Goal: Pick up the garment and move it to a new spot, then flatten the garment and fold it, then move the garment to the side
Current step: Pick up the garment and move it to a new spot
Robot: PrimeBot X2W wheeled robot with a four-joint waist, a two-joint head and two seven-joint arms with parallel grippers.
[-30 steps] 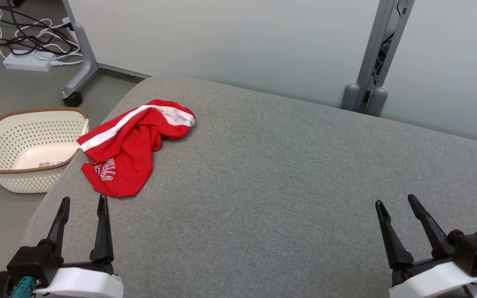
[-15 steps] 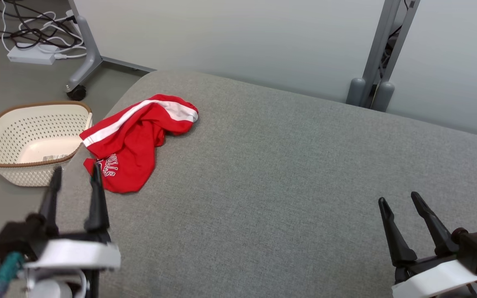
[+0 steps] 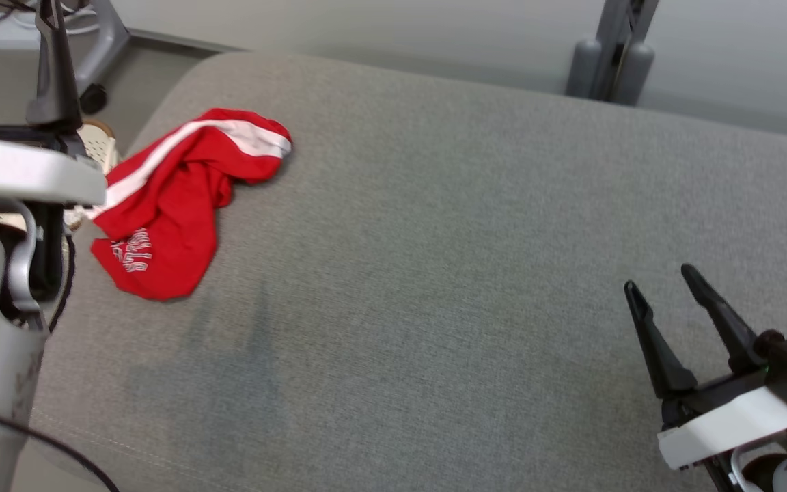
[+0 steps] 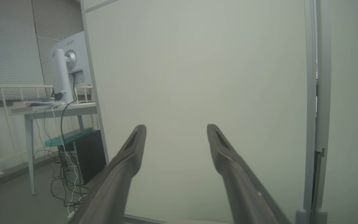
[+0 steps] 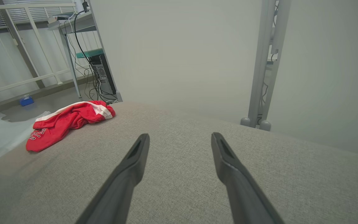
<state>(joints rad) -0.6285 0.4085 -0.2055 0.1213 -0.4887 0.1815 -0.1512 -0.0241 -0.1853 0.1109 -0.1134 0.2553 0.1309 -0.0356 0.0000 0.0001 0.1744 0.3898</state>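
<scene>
The garment (image 3: 168, 198), red with a white stripe and white lettering, lies crumpled near the far left corner of the grey cushioned surface (image 3: 434, 239). In the right wrist view the garment (image 5: 64, 123) sits far off to the left. My left gripper (image 4: 176, 129) is open and empty, raised high and facing a pale wall. In the head view its dark finger (image 3: 54, 75) stands left of the garment, above it and apart from it. My right gripper (image 3: 658, 277) hovers open and empty over the near right part of the surface, far from the garment; its fingers (image 5: 135, 161) are spread wide.
A cream perforated basket (image 3: 96, 135) stands on the floor beyond the surface's left edge, mostly hidden by my left arm. A grey partition post (image 3: 609, 61) rises behind the far edge. A desk with a monitor (image 4: 67, 62) and cables stands at the far left.
My left arm has lifted from the near left edge up close to the camera, now covering the basket. The head camera has tilted down. The right gripper has barely moved; the garment lies still.
</scene>
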